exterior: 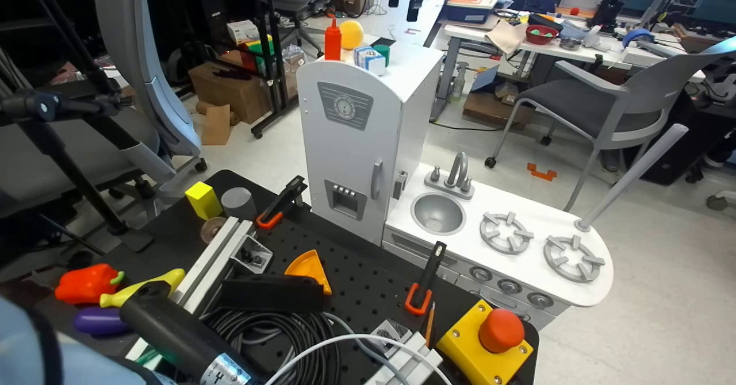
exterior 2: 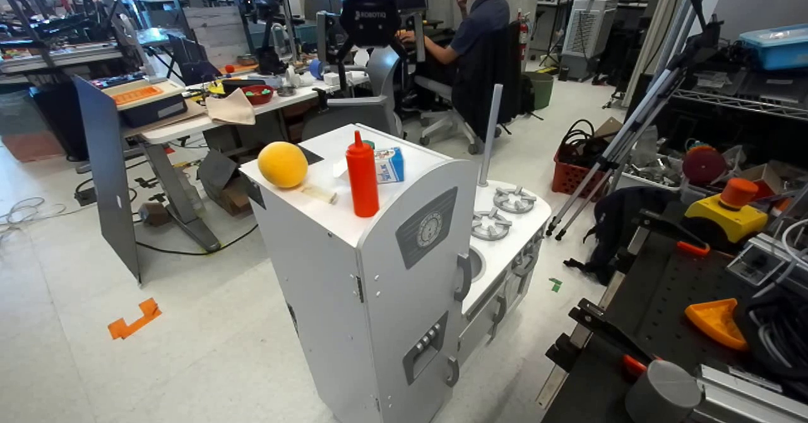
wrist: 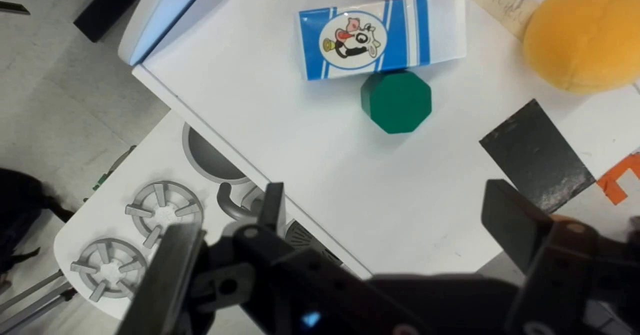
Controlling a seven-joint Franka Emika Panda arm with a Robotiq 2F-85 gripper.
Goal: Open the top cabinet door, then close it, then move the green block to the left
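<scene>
The top cabinet door, the tall pale front panel (exterior: 345, 149) of the toy kitchen tower, is shut in both exterior views (exterior 2: 391, 284). Its grey handle (exterior: 376, 179) is on the sink side. The green block (wrist: 401, 102) lies on the white tower top, touching or nearly touching the milk carton in the wrist view. In an exterior view the block (exterior: 382, 55) is behind the carton; in an exterior view it is mostly hidden (exterior 2: 368, 144). My gripper (wrist: 385, 200) is open and empty above the tower top; it also shows in both exterior views (exterior: 403, 8) (exterior 2: 371, 50).
On the tower top are the milk carton (wrist: 365, 37), a yellow-orange ball (wrist: 582, 35) and a red bottle (exterior 2: 362, 180). The low counter (exterior: 529, 212) with sink and burners adjoins the tower. A black workbench (exterior: 362, 258) with clamps stands before the door. A grey chair (exterior: 598, 97) is nearby.
</scene>
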